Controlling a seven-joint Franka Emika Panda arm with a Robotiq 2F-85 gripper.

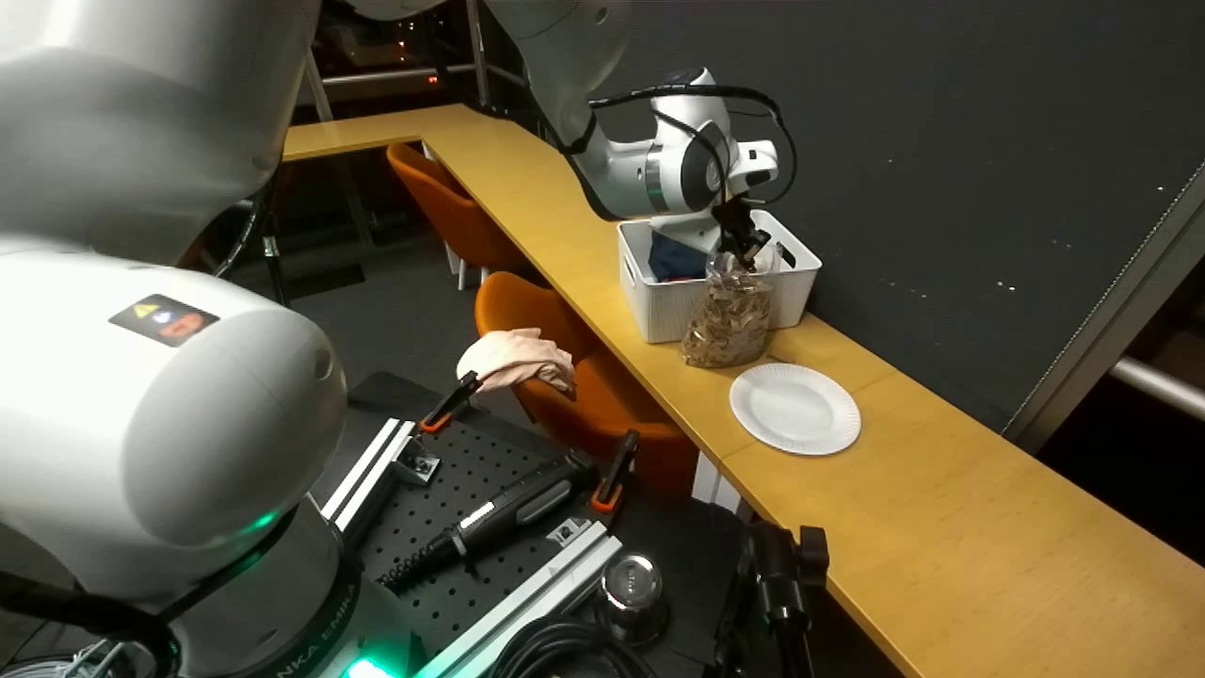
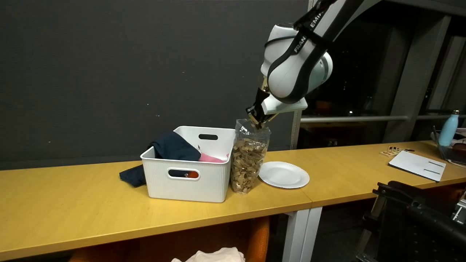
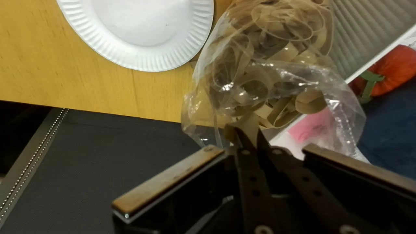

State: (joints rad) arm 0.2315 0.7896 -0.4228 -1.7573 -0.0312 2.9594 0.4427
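The robot's hand point(image 3: 251, 143) points down at the top of a clear bag point(image 2: 249, 158). Its two thin, dark fingers point(image 3: 248, 169) are close together at the ends, and they look like they are pinching one tan loop point(image 3: 245, 125). The bag has lots of loops like that one, all curly and mixed up, with clear plastic sticking up above them. I can't tell if the fingertips are inside the bag or just over it. The bag stands on a long yellow table point(image 2: 72, 200), leaning a little. Right next to it, on one side, is a white basket point(image 2: 187, 187). A dark blue cloth point(image 2: 176, 147) pokes up out of the basket, and in there too are a pink thing point(image 2: 210, 158) and a round orange thing point(image 3: 395, 68) with a green top. On the bag's other side, a white plate point(image 2: 284, 174) lies flat, just beside it. Far down the table stands a blue bottle point(image 2: 449, 130), near a flat white board point(image 2: 415, 165). An orange chair point(image 1: 602, 405) sits by the table with a pale cloth point(image 1: 516, 358) on it.
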